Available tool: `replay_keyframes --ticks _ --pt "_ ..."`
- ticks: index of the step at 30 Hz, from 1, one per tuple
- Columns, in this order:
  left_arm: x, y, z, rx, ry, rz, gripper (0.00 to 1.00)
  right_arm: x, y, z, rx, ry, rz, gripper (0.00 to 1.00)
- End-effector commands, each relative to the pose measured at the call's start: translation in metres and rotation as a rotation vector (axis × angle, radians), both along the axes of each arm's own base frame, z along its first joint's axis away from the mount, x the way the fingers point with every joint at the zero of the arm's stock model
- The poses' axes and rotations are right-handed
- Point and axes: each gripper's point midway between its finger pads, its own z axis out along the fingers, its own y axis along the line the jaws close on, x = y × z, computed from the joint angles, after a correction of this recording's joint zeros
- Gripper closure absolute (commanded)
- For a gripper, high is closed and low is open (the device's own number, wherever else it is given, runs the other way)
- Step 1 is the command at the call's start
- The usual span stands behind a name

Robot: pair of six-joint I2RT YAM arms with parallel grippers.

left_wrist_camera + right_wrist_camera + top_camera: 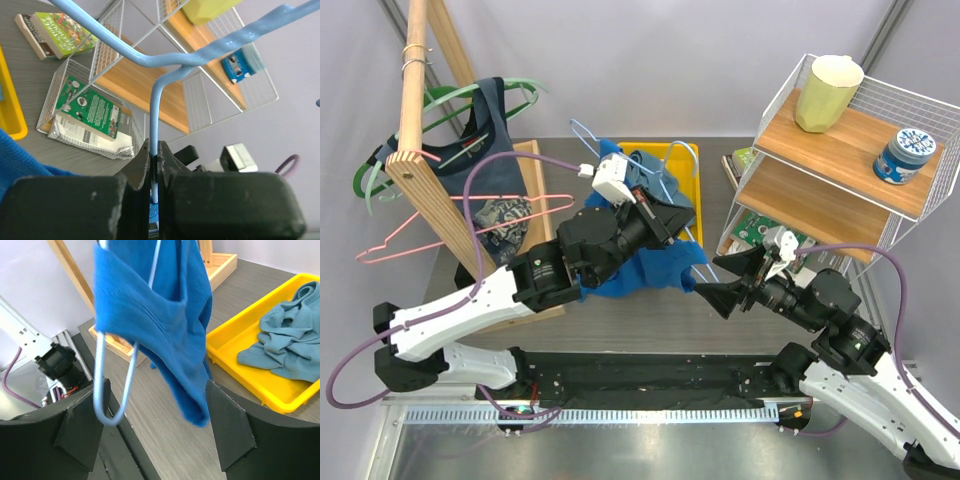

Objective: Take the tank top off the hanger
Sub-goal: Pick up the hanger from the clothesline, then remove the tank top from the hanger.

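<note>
**Q:** How much of this can be counted as done?

**A:** Not much, by the look of it. The blue tank top (165, 315) is draped over the light blue wire hanger (152, 120). It is held up off the counter (165, 455), on the near side of the yellow tray (260, 390). Nothing has been slipped off yet, so pretty much the whole removal is left to be done.

**Q:** And the fingers?

**A:** The hanger's wire is pinched tight by the left fingers (140, 167), just below the twisted neck. The right fingers (80, 435) are spread wide and nothing is held by them. In the right wrist view the tank top's hanging bottom corner is lined up between them, a little farther out and not touched. That hem probably needs to be grabbed and pulled away from the hanger next.
</note>
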Motion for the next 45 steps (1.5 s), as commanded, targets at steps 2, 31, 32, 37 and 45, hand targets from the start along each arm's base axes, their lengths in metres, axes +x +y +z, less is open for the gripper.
replay_keyframes --ticks 2,31,32,37,45 --pt "-0.013 0.019 0.05 -0.152 -0.046 -0.036 1.0 -0.014 0.005 0.009 0.051 -0.046 0.078 0.13" --pt "-0.037 0.032 0.065 -0.24 -0.037 -0.133 1.0 -0.017 0.041 0.031 0.207 -0.094 0.237 0.45" --pt "-0.037 0.032 0.065 -0.239 -0.038 -0.131 1.0 -0.017 0.04 0.03 0.205 -0.091 0.239 0.45" --pt "-0.034 0.032 0.062 -0.23 -0.041 -0.118 1.0 -0.02 0.041 0.018 0.203 -0.068 0.251 0.44" --pt "-0.037 0.028 0.063 -0.233 -0.038 -0.142 1.0 -0.008 0.036 0.027 0.219 -0.086 0.178 0.45"
